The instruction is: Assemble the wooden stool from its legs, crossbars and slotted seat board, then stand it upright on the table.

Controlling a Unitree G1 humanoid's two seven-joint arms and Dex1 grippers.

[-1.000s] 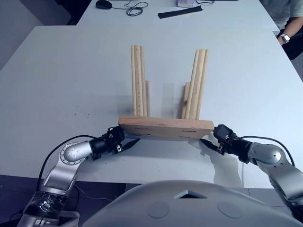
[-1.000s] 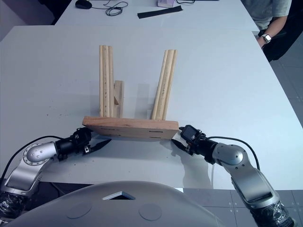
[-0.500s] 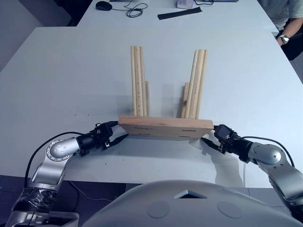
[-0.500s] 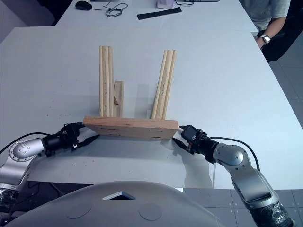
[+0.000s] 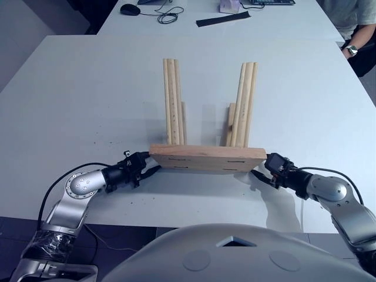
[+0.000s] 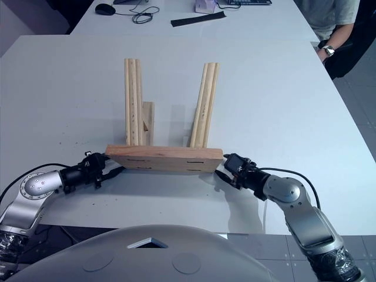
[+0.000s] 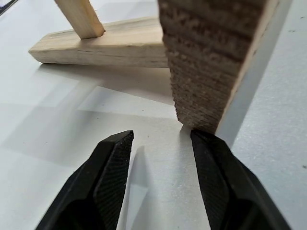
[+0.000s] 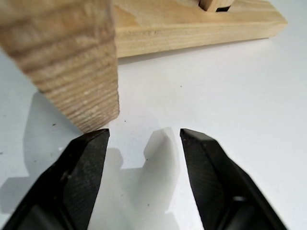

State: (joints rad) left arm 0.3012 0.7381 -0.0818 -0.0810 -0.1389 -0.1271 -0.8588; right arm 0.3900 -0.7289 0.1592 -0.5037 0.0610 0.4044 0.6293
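The wooden stool lies on its side on the white table (image 5: 76, 106). Its slotted seat board (image 5: 205, 158) stands on edge near the front. The left legs (image 5: 172, 100) and right legs (image 5: 245, 103) lie flat, pointing away from me. My left gripper (image 5: 151, 171) is open at the board's left end, low on the table; one finger (image 7: 211, 163) sits right under the end grain (image 7: 211, 62). My right gripper (image 5: 259, 174) is open at the board's right end (image 8: 67, 57), its fingers (image 8: 91, 158) just short of the wood. Neither holds anything.
The table's front edge runs close behind both grippers. On a second table at the back lie a mouse (image 5: 129, 9), a cable and a black strip (image 5: 223, 19). Bare tabletop extends on either side of the stool.
My left gripper has moved slightly forward and left from just in front of the seat board's left corner to its left end. The right gripper has edged slightly closer to the right end.
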